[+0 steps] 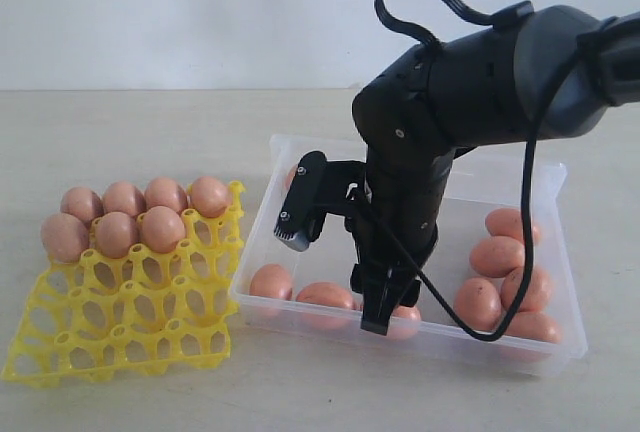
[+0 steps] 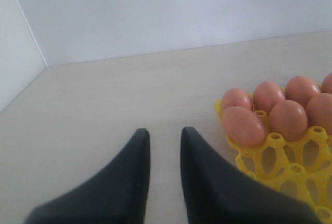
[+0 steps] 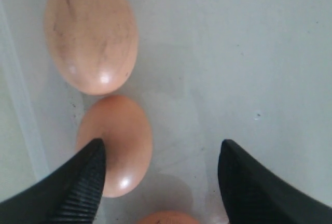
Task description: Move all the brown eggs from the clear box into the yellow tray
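Observation:
The yellow tray lies on the left of the table with several brown eggs in its far rows. The clear box on the right holds several more brown eggs. My right gripper reaches down into the box near its front wall. It stands open just above the box floor, one finger beside an egg and nothing between the jaws. Another egg lies beyond it. My left gripper hovers over bare table beside the tray, jaws narrowly apart and empty.
The right arm's bulk and its cable hang over the middle of the box. A white wall backs the table. Bare tabletop lies left of the tray in the left wrist view.

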`<state>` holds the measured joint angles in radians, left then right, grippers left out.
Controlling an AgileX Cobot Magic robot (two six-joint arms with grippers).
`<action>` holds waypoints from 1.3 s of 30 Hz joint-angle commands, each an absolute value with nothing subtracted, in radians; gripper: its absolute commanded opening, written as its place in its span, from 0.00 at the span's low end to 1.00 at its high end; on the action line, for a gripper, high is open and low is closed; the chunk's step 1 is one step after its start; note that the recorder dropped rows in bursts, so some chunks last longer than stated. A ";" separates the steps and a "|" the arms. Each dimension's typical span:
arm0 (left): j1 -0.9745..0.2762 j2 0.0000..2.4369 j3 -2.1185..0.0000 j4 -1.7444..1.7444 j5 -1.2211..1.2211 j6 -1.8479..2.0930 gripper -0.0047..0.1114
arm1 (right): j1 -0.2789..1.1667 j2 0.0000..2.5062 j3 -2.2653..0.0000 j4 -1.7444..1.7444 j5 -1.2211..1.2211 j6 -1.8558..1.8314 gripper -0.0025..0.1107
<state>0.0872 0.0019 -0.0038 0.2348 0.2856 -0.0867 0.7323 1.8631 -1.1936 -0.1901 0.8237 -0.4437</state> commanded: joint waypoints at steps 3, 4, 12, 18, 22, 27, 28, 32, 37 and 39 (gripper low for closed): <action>0.089 0.000 0.000 0.233 0.283 -0.089 0.23 | 0.727 1.887 -1.187 -0.191 0.826 -0.452 0.56; 0.089 0.000 0.000 0.233 0.283 -0.089 0.23 | 0.727 1.887 -1.187 -0.191 0.835 -0.452 0.56; 0.089 0.000 0.000 0.233 0.283 -0.089 0.23 | 0.721 1.887 -1.187 -0.250 0.834 -0.415 0.56; 0.089 0.000 0.000 0.233 0.283 -0.089 0.23 | 0.683 1.887 -1.187 -0.298 0.827 -0.374 0.56; 0.089 0.000 0.000 0.233 0.283 -0.089 0.23 | 0.678 1.887 -1.187 -0.294 0.820 -0.371 0.56; 0.089 0.000 0.000 0.233 0.283 -0.089 0.23 | 0.678 1.887 -1.187 -0.264 0.805 -0.381 0.56; 0.089 0.000 0.000 0.233 0.283 -0.089 0.23 | 0.678 1.887 -1.187 -0.264 0.801 -0.381 0.56; 0.089 0.000 0.000 0.233 0.283 -0.089 0.23 | 0.678 1.889 -1.187 -0.246 0.783 -0.392 0.56; 0.089 0.000 0.000 0.233 0.283 -0.089 0.23 | 0.681 1.902 -1.187 -0.188 0.783 -0.439 0.56; 0.089 0.000 0.000 0.233 0.283 -0.089 0.23 | 0.687 1.904 -1.187 -0.178 0.783 -0.455 0.56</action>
